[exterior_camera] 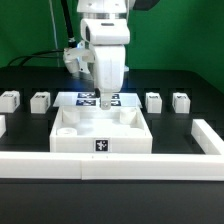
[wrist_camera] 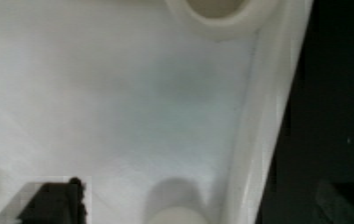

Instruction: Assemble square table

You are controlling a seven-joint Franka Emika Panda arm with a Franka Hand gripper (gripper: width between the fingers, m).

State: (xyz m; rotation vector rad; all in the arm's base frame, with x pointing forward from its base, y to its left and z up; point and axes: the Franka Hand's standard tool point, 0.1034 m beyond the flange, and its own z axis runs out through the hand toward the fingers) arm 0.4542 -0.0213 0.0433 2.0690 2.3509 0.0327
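The white square table slab (exterior_camera: 100,130) lies flat in the middle of the black table, rim up, with a tag on its near edge (exterior_camera: 101,146). Four stubby white legs stand in a row behind it: two at the exterior view's left (exterior_camera: 9,100) (exterior_camera: 40,101) and two at the right (exterior_camera: 153,101) (exterior_camera: 180,101). My gripper (exterior_camera: 107,102) hangs low over the slab's far edge. In the wrist view the slab (wrist_camera: 121,110) fills most of the frame, left of a strip of black table, with round sockets (wrist_camera: 224,12) (wrist_camera: 177,200). The gripper (wrist_camera: 195,205) is open, one finger (wrist_camera: 49,203) over the slab and the other outside its rim (wrist_camera: 263,110).
A long low white barrier wall (exterior_camera: 110,165) runs along the front and turns back at both ends (exterior_camera: 208,135). The marker board (exterior_camera: 78,99) lies flat behind the slab, partly hidden by my gripper. Cables hang behind the arm.
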